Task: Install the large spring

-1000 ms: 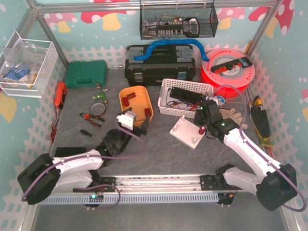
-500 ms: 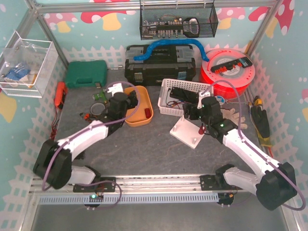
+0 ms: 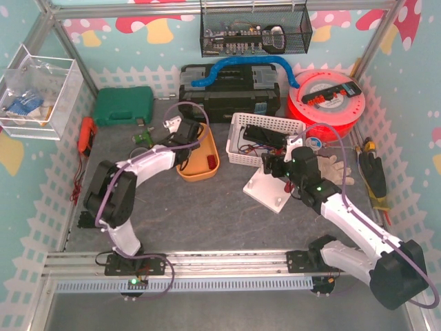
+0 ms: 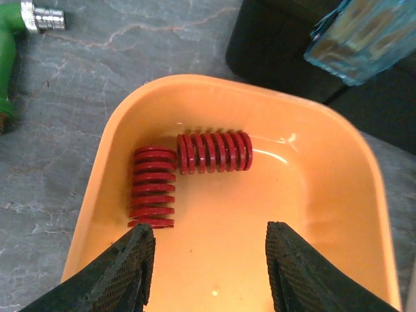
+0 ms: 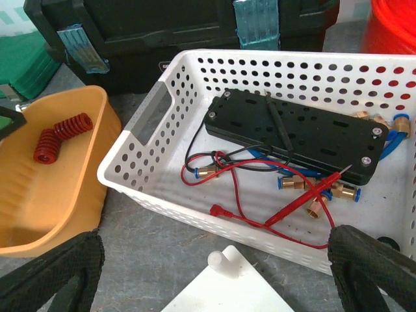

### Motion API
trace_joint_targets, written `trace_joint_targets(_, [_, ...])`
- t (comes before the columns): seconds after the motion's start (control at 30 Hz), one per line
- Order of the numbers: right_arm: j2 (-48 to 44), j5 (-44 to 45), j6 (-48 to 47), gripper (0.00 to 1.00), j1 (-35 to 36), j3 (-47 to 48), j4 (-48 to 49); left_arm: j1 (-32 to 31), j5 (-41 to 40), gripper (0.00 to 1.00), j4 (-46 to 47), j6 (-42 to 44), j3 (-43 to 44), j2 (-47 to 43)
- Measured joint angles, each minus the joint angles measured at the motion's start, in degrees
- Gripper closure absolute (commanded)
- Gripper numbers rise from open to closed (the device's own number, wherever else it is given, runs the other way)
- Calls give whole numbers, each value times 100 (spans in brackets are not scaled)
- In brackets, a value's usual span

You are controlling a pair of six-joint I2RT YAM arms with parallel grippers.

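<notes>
Three red springs point(image 4: 154, 186) lie on their sides in an orange tray point(image 4: 195, 88) on the grey table point(image 4: 130, 39). Two of them are set at a right angle, the end of one just beside the side of the other. They look alike in the wrist view, so which is the large one cannot be told. The left gripper point(image 4: 211, 260) hangs over the tray with its jaws spread and nothing between them, its left finger point(image 4: 130, 266) just beside the nearer spring. To the right, the right gripper point(image 5: 214, 273) is also spread wide and empty. It is poised over the corner of a white plate point(image 3: 270, 189) with a short peg, and faces a white perforated basket point(image 5: 149, 110). The basket holds a black block point(image 5: 299, 133), red wires point(image 5: 260, 208) and brass fittings point(image 5: 315, 208). A black toolbox point(image 3: 229, 93) stands behind tray and basket, and a green nozzle point(image 4: 8, 45) with a metal tip lies on the table beside the tray.
</notes>
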Motion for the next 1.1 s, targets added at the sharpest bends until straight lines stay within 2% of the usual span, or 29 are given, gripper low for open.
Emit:
trace_joint_targets(0.2, [-24, -20, -2, 7, 0, -35, 103, 7, -192, 54, -702, -214, 708, 688])
trace_joint_targets(0.43, [-24, -79, -2, 7, 0, -52, 140, 7, -452, 55, -1147, -273, 1016, 975])
trace_joint_targets(1.1, [-28, -85, -4, 7, 0, -57, 140, 118, -734, 58, -1386, -208, 1488, 1875])
